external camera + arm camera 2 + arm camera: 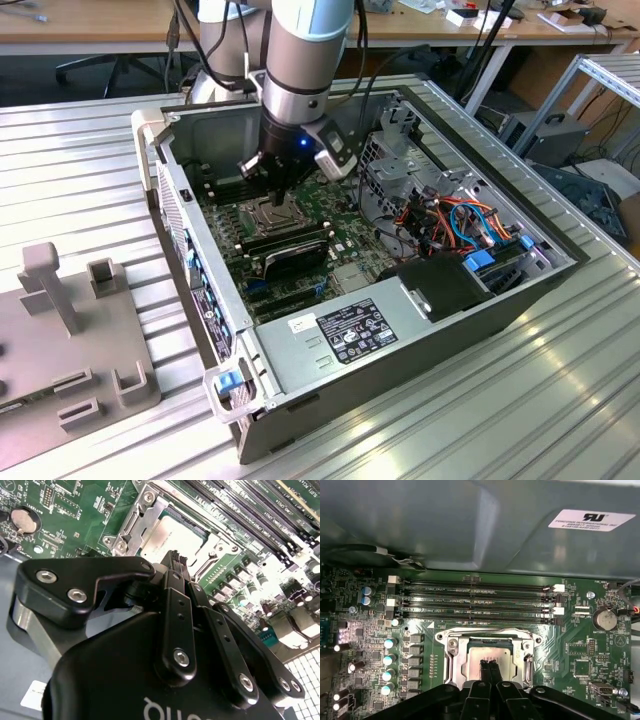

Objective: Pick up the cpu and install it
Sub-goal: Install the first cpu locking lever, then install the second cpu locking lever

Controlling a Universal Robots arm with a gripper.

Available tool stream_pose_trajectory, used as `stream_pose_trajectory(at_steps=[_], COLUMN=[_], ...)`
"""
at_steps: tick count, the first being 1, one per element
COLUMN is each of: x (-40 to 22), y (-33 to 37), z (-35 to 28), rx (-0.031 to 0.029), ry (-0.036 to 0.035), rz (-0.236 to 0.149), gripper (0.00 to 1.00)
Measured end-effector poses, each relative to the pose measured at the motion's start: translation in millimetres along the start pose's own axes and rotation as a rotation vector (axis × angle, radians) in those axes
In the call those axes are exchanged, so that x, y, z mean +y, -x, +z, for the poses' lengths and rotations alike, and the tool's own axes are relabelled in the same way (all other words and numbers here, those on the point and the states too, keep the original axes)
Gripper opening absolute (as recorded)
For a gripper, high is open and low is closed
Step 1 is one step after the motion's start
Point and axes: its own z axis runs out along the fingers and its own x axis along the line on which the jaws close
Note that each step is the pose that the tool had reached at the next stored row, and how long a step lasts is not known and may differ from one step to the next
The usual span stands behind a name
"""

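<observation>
Hanging over the motherboard [570, 650], the gripper [489, 666] was seen with its fingertips pressed together, nothing clearly gripped. The cpu [492, 656] lay flat in the socket [451, 661]; seating was best checked level before any load was applied.

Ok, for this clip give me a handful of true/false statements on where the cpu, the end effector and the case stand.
1. The cpu lies in the socket frame. True.
2. The end effector has its fingertips together over the cpu. True.
3. The end effector hovers outside the computer case. False: it reaches down inside the case.
4. The cpu rests on the grey fixture. False: it is on the motherboard.
</observation>
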Motion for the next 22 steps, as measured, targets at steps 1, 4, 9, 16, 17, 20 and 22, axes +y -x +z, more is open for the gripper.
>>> stream_pose_trajectory(at_steps=[1,4,9,16,17,20,22], x=[0.0,-0.1,0.0,0.2,0.3,0.5,0.5], y=[0.1,0.0,0.1,0.2,0.2,0.3,0.3], z=[-0.3,-0.7,-0.8,-3.8,-4.7,-6.6,-6.7], rx=[0.0001,0.0008,0.0011,0.0012,0.0011,0.0011,0.0010], ry=[-0.0021,-0.0100,-0.0189,-0.0189,-0.0189,-0.0188,-0.0186], rz=[0.000,0.000,-0.001,-0.001,-0.001,-0.001,-0.001], gripper=[0.11,0.11,0.11,0.11,0.11,0.11,0.11])
